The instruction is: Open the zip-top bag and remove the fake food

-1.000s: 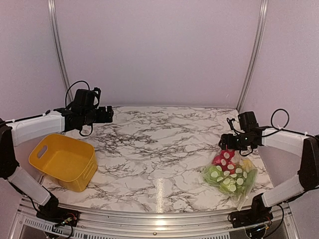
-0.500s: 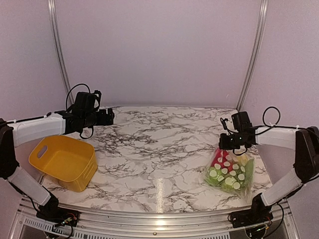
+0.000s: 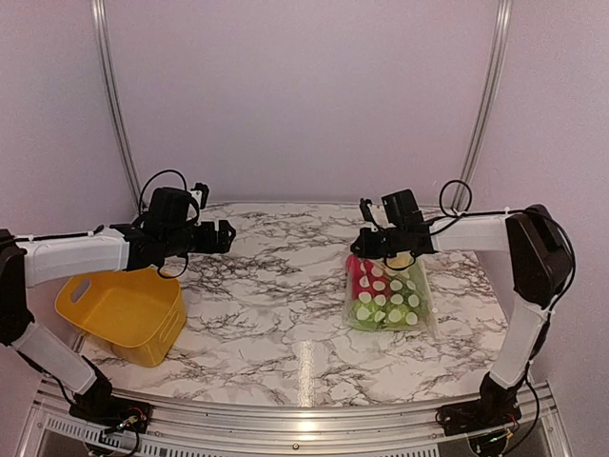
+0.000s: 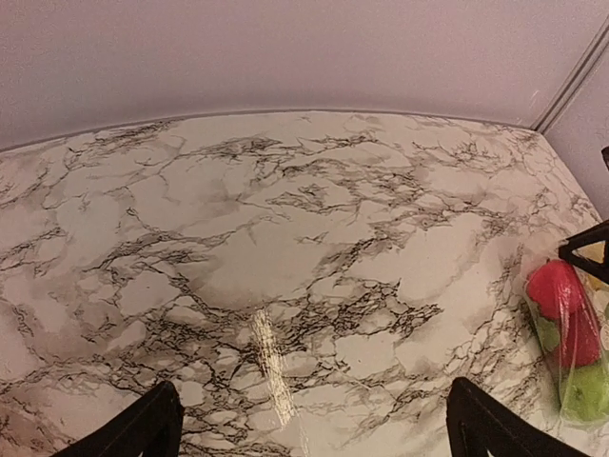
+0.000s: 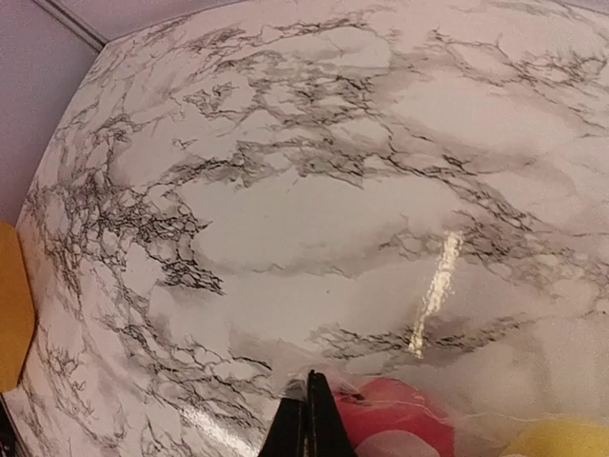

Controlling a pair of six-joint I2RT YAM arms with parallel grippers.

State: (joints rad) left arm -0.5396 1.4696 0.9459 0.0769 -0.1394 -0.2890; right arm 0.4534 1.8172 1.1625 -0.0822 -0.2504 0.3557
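Note:
The zip-top bag [image 3: 385,290] is clear with pale dots and hangs from its top corner right of the table's middle. My right gripper [image 3: 360,249] is shut on that corner. The right wrist view shows its closed tips [image 5: 306,379] pinching thin plastic [image 5: 285,367]. The fake food inside shows red [image 3: 360,274], green [image 3: 376,309] and yellow [image 5: 561,440]. My left gripper [image 3: 224,235] hovers open over the table's back left, apart from the bag. In the left wrist view its fingers [image 4: 152,424] frame bare marble, and the bag [image 4: 571,343] lies at the right edge.
A yellow plastic basket [image 3: 119,309] stands at the front left under my left arm; its edge [image 5: 11,305] shows in the right wrist view. The marble tabletop [image 3: 285,286] lies between the two grippers. Pale pinkish walls and metal posts [image 3: 485,105] close off the back.
My right gripper has shut on the bag's top and carried it left from the table's right edge toward the middle. My left gripper has drifted slightly right, still open.

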